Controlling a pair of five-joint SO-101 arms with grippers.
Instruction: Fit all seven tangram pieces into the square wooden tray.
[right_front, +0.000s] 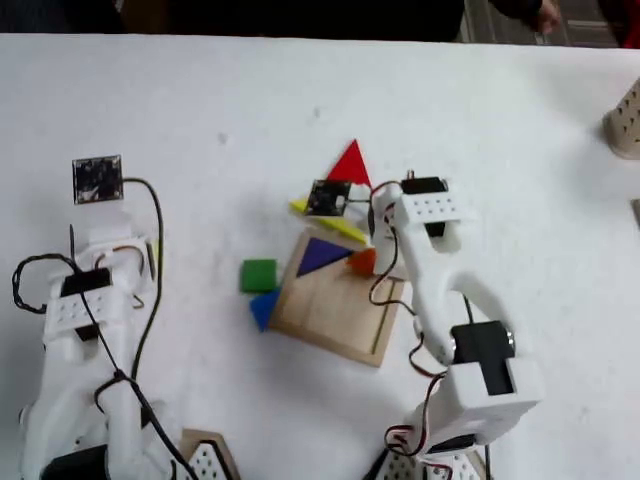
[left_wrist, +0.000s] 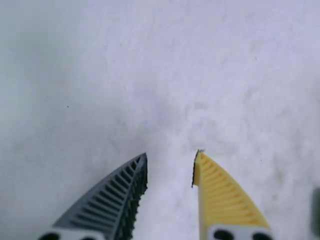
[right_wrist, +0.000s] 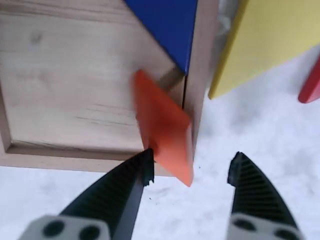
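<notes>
White table (right_front: 200, 110) runs under both arms, with a dark strip of room along the upper edge of the high view. We log the square wooden tray (right_front: 335, 310) at centre frame, turned at an angle, most of its floor bare wood. One dark blue triangle (right_front: 322, 254) lies flat in its upper corner. An orange piece (right_wrist: 165, 132) sits tilted across the tray's rim just right of that triangle, not flat inside.

Outside the tray:
- A yellow piece (right_front: 345, 230) lies just beside the upper rim.
- A red triangle (right_front: 351, 164) lies above the yellow piece.
- A green square (right_front: 258, 275) lies left of the tray.
- A small blue triangle (right_front: 263, 306) lies just beside the tray's left corner.

The right gripper (right_wrist: 192, 167) hangs over the orange piece with jaws spread wide. One finger is at the piece's edge and the other is clear of it, so nothing is clamped. The left gripper (left_wrist: 170, 165), on the arm at lower left of the high view, is moderately parted over bare table and holds nothing.
</notes>
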